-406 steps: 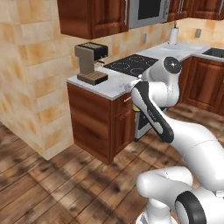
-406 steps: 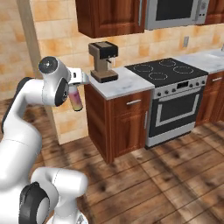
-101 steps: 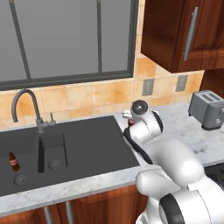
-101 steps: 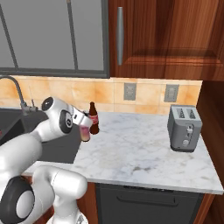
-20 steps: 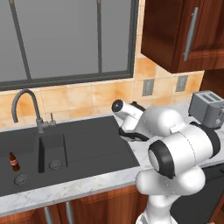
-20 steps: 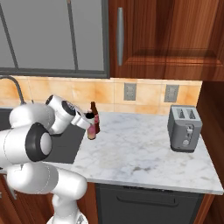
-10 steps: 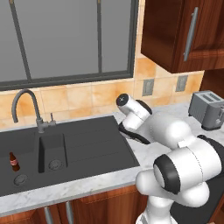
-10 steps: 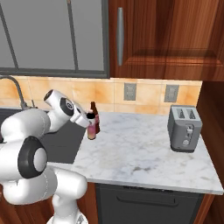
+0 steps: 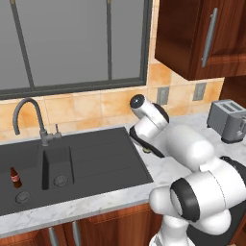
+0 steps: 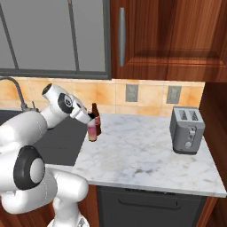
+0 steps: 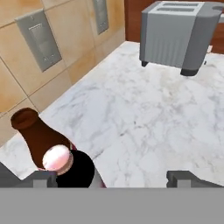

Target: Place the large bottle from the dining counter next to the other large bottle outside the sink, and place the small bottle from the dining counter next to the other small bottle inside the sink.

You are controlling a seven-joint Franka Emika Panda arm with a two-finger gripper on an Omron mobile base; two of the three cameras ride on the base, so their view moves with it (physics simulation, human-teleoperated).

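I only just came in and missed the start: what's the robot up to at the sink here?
The white arm has set a pink-orange bottle upright on the marble counter, right beside a taller brown bottle, just outside the sink. Its gripper is open, and in the hand view the bottle's white cap sits by one of the fingers, not clamped. A small brown bottle stands inside the sink, and a toaster sits further along the counter.

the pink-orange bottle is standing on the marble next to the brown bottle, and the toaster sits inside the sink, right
Not quite. The toaster sits on the marble worktop, far from the sink, as the right base view shows. The pink-orange bottle does stand beside the brown bottle.
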